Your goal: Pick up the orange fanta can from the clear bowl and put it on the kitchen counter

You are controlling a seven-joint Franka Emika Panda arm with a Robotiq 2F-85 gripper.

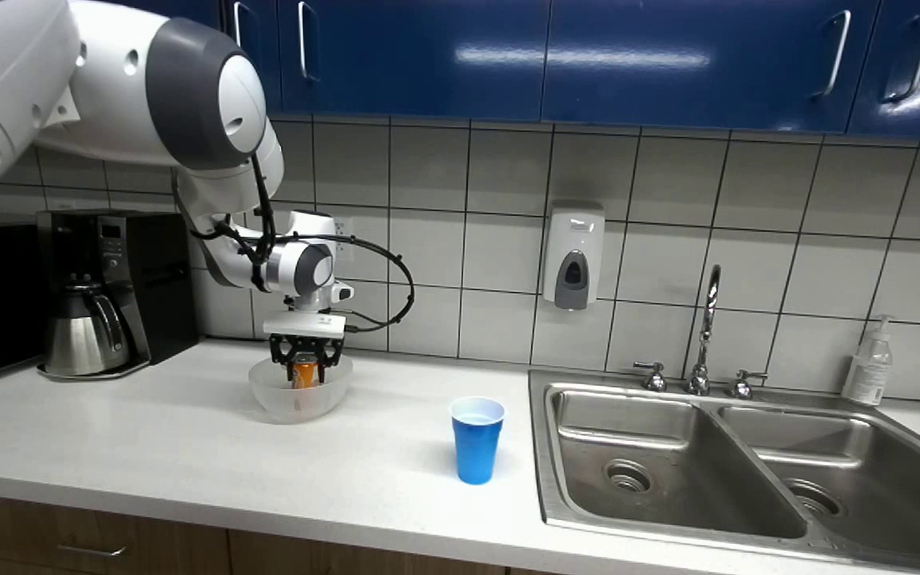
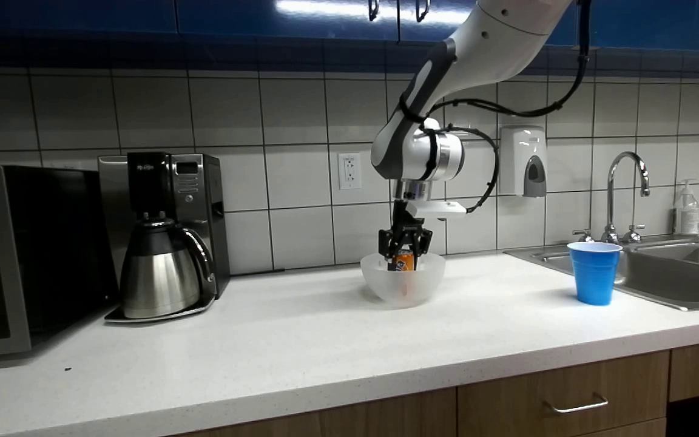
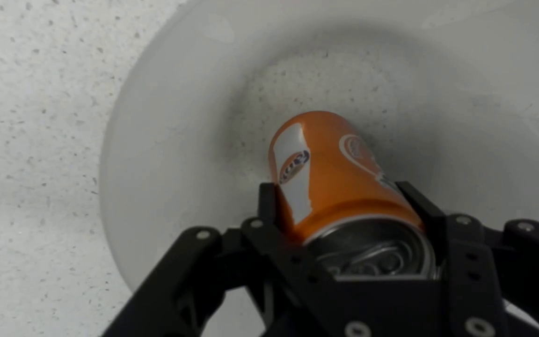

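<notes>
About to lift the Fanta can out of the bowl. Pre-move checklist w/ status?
1. Hand has fingers against both sides of the orange can: ok.
2. Grip firm enough to lift: cannot tell.
3. Can clear of the clear bowl: not ok, its lower part shows through the wall.
4. Can's base off the bowl floor: cannot tell.
5. Bowl upright on the counter: ok.
6. Blue cup apart from bowl: ok, nearer the sink.

Orange can (image 3: pixel 330 180); whitish bowl (image 3: pixel 157 154); black fingers (image 3: pixel 423 208); blue cup (image 1: pixel 476 447); white counter (image 3: pixel 31 117), grey-speckled.
</notes>
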